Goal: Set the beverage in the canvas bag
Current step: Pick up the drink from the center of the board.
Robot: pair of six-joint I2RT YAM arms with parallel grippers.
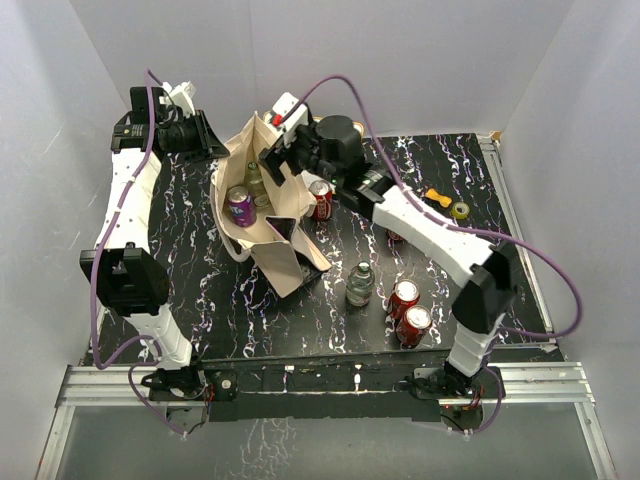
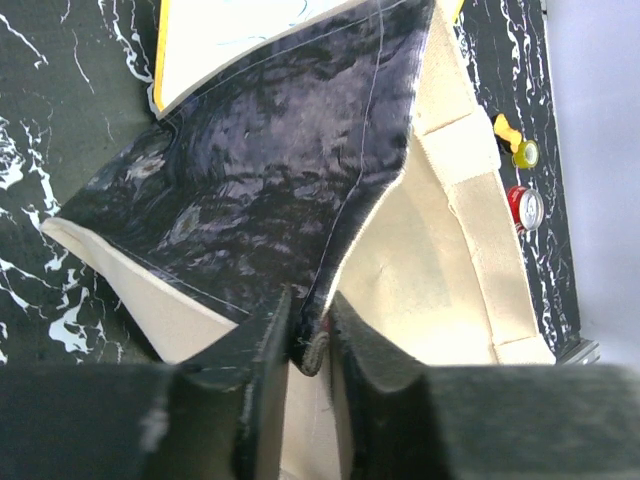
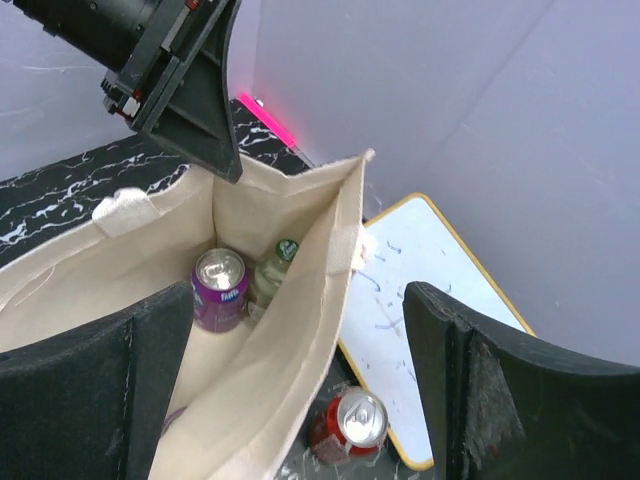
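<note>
The canvas bag (image 1: 272, 215) stands open at the middle left, beige with a dark panel (image 2: 260, 180). Inside it stand a purple can (image 3: 220, 288) and a green-capped bottle (image 3: 270, 275), also seen from above (image 1: 240, 205). My left gripper (image 2: 310, 340) is shut on the bag's rim at its far left corner (image 1: 222, 150). My right gripper (image 3: 300, 390) is open and empty, hovering over the bag's far right side (image 1: 282, 158). A red can (image 3: 348, 425) stands on the table just right of the bag (image 1: 320, 200).
A white board with writing (image 3: 410, 290) lies behind the bag under my right gripper. A clear bottle (image 1: 360, 284) and two red cans (image 1: 409, 310) stand near the front right. A yellow object (image 1: 445, 203) lies far right. White walls enclose the table.
</note>
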